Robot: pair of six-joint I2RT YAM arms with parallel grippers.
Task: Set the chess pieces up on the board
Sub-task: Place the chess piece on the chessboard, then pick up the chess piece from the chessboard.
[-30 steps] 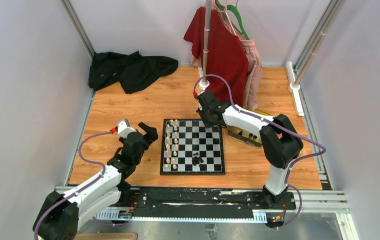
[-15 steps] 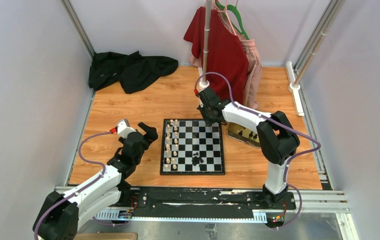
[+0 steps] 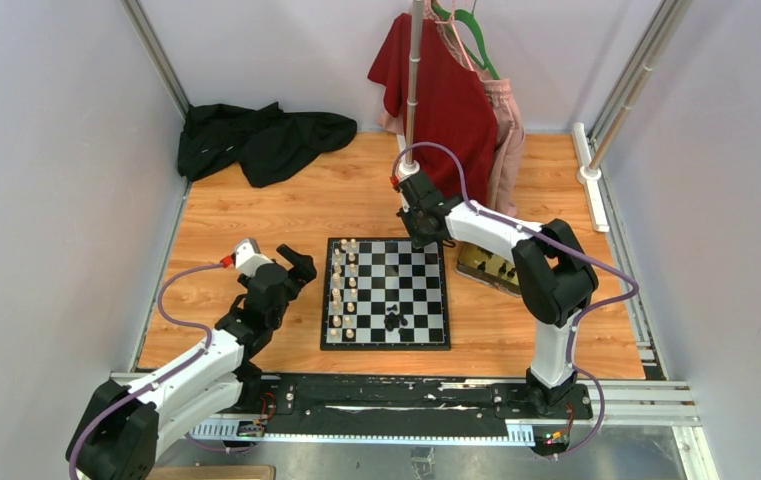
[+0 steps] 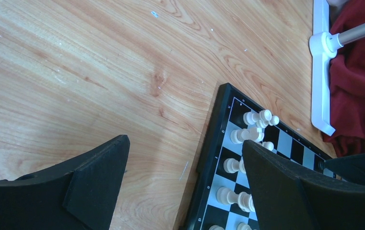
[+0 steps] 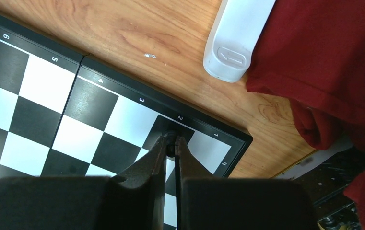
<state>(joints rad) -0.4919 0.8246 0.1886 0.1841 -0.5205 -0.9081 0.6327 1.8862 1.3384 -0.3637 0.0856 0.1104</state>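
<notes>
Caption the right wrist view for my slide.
Right gripper, jaws nearly shut on what looks like a dark piece, over a corner of the board beside a white rack foot and red garment.

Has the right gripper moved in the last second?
Yes, slightly: the right gripper has crept away from the arm bases, over the board's far edge, toward the white rack base.

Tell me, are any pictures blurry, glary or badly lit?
Top external: even light, soft shadows, no glare, but the pieces on the board are too small to tell apart. Left wrist: tabletop and white pieces sharp, own fingers featureless black. Right wrist: board crisp; the dark fingers nearly swallow the black piece pinched between them.
</notes>
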